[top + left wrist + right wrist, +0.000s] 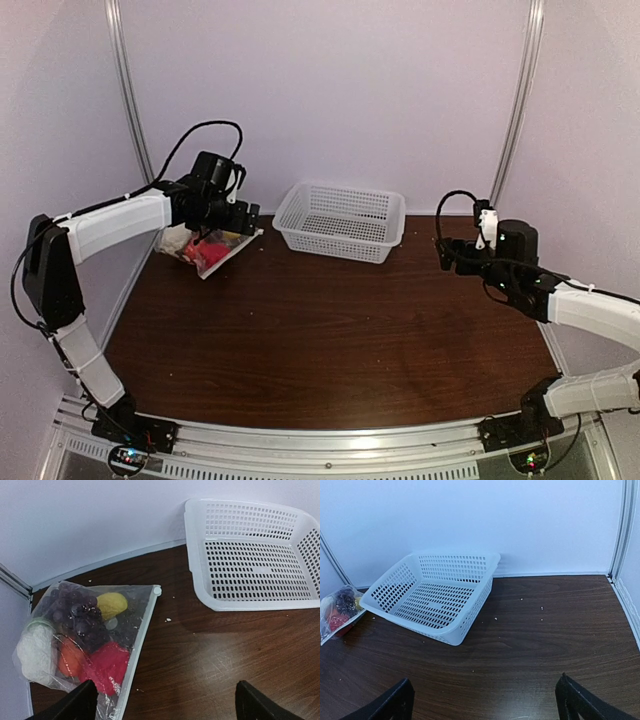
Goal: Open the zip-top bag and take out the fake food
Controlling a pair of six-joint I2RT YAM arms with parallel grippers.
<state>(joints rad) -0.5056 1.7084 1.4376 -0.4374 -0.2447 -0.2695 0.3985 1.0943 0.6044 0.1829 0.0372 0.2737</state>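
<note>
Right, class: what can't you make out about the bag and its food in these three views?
Top external: the left gripper covers part of the zip-top bag; fake food too small to sort.
Left wrist: the bag's near corner cut off by the bottom edge and a finger.
Right wrist: the left edge crops the bag.

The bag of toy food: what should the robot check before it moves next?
1. Zip-top bag lying on the table, just ahead of the left end effector: ok.
2. Left end effector open, holding nothing: ok.
3. Right end effector open, holding nothing: ok, though far from the bag.
4. White slider in view at the bag's far corner: ok.
5. Bag open: cannot tell.
6. Fake food out: not ok, all inside the bag.
</note>
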